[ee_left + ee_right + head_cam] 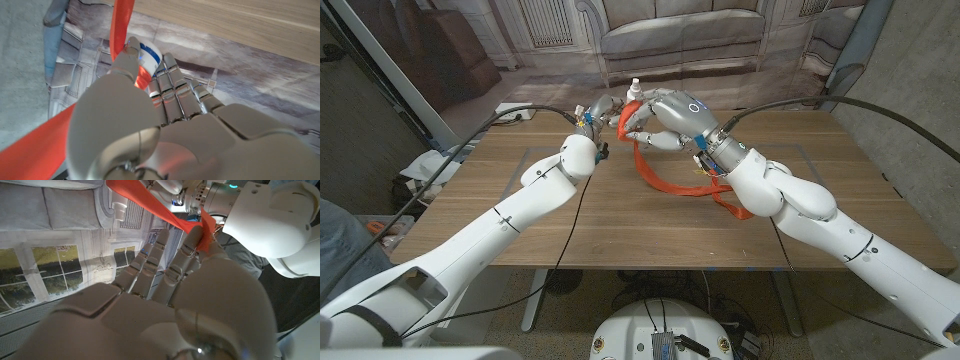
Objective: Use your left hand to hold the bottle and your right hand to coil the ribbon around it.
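A small bottle with a white cap (636, 89) is held up above the table's middle, and my left hand (597, 112) grips it. In the left wrist view my left hand (150, 115) wraps its fingers around the bottle's blue and white label (150, 52). An orange-red ribbon (665, 186) runs from the bottle and loops across the table towards my right forearm. My right hand (668, 118) is right beside the bottle and holds the ribbon close to it. In the right wrist view the ribbon (145, 200) is pinched at the fingertips (199, 230) of my right hand (165, 295).
The wooden table (620, 235) has faint taped outlines on it. Behind it hangs a printed backdrop with a sofa (680, 35). Black cables (510, 115) trail from both wrists. A person's knee (340, 240) shows at the left edge.
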